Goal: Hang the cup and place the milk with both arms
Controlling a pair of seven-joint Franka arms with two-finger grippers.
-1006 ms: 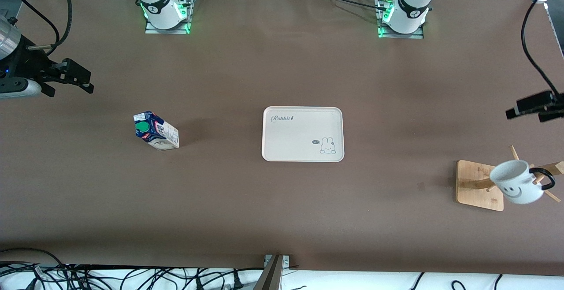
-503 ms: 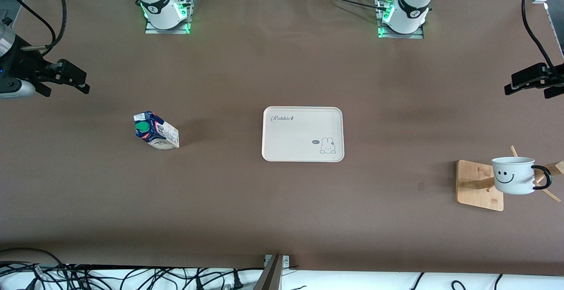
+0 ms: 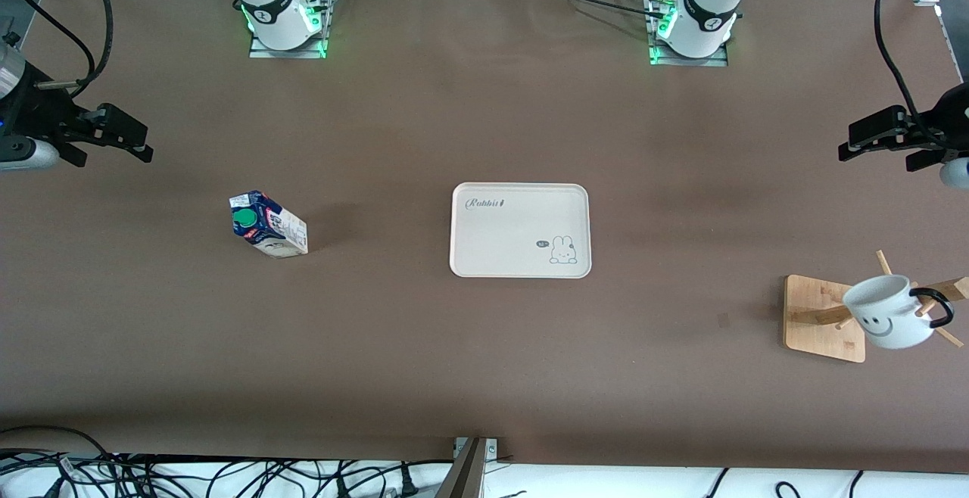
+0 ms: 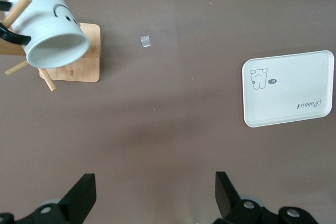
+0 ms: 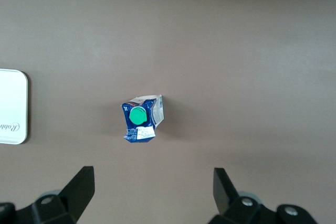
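The cup (image 3: 887, 322) hangs by its black handle on a peg of the wooden rack (image 3: 824, 318) at the left arm's end of the table, tilted with its mouth tipped out, so that half looks done. The left gripper (image 3: 877, 135) hovers over bare table, fingers spread wide and empty. The milk (image 3: 268, 224) stands upright toward the right arm's end, well apart from the white tray (image 3: 520, 230), its likely home. The right gripper (image 3: 113, 132) hangs above the table, fingers apart, holding nothing.
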